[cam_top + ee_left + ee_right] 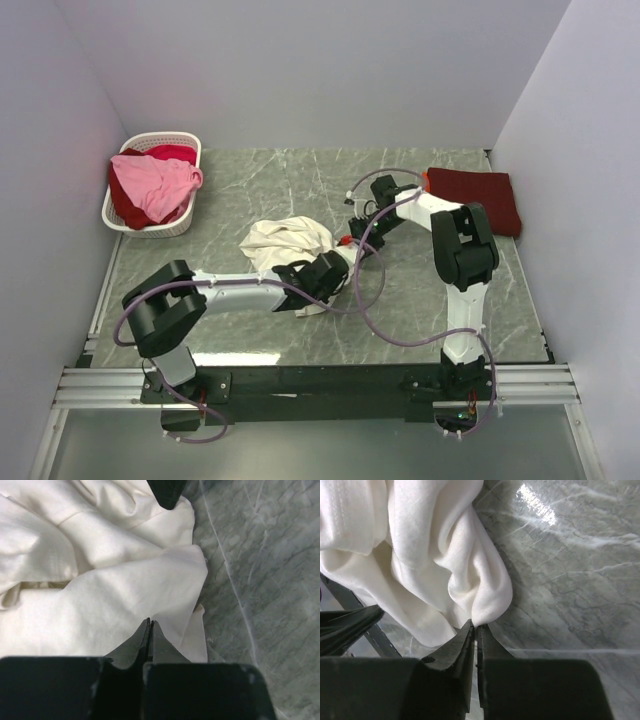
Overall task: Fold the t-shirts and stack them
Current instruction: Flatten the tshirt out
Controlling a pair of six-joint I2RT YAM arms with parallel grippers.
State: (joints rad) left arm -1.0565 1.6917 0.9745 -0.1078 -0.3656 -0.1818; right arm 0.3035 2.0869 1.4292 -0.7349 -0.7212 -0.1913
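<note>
The green table (300, 180) lies under my left gripper (149, 625) and my right gripper (474, 627). The big cream-white shirt (285, 240) sits crumpled right at both tips. I think it needs pulling flat before folding. The dark red shirt (480, 195) lies folded, off to the right of my right gripper, maybe to start the pile. The basket (150, 228), far left of my left gripper, holds the pink shirt (150, 185). Both grippers are squeezed tight, only the right one pinching cream cloth.

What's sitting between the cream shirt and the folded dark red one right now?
Top view: only the right arm and its purple cable span the gap between cream shirt and dark red shirt; no other item.
</note>
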